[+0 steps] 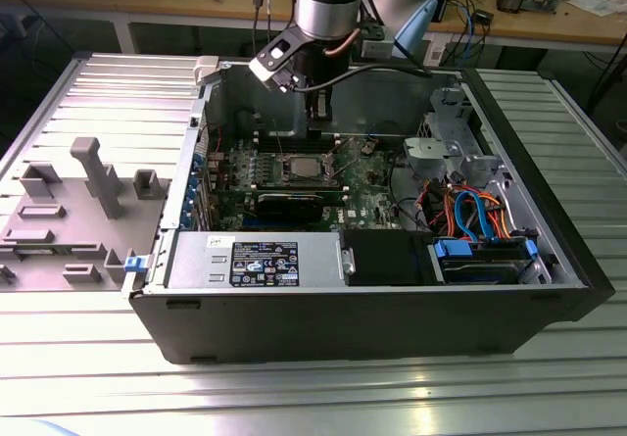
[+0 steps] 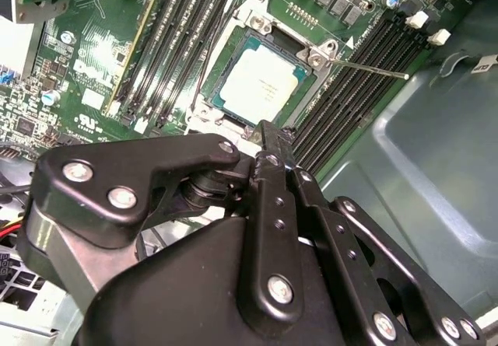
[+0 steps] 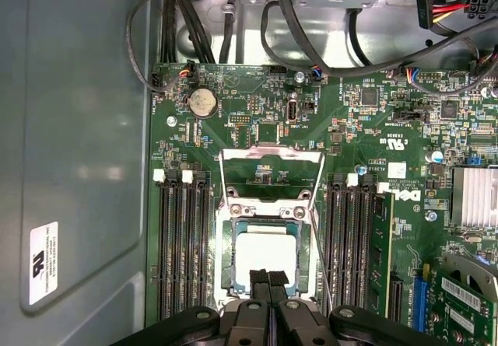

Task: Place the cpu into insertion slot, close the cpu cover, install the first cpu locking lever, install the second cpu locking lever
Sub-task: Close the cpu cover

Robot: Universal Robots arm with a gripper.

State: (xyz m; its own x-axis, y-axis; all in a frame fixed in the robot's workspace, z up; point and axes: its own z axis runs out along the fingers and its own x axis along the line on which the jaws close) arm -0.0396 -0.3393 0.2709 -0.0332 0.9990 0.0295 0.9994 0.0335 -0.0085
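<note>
The cpu (image 3: 263, 254), a silver-grey square chip, lies in the insertion slot (image 3: 226, 246) on the green motherboard; in the second wrist view the cpu (image 2: 261, 82) sits flat inside the slot's rim (image 2: 220, 57). The cpu cover (image 3: 272, 155), a thin metal frame, stands swung open beyond the slot. A thin wire locking lever (image 2: 366, 68) sticks out from a slot corner, unlatched; a second lever (image 3: 315, 245) runs beside the slot. My gripper (image 3: 268, 277) hangs just over the chip's near edge, its black fingers pressed together, holding nothing. In the exterior view the gripper (image 1: 316, 115) is inside the case above the slot (image 1: 302, 169).
Long black memory slots (image 3: 180, 245) flank the socket on both sides. Black cables (image 3: 233, 19) loop along the case wall past the board. A power supply (image 1: 255, 260) and drive bays with blue and orange cables (image 1: 470, 216) fill the near side. A grey fixture (image 1: 83, 211) sits outside the case.
</note>
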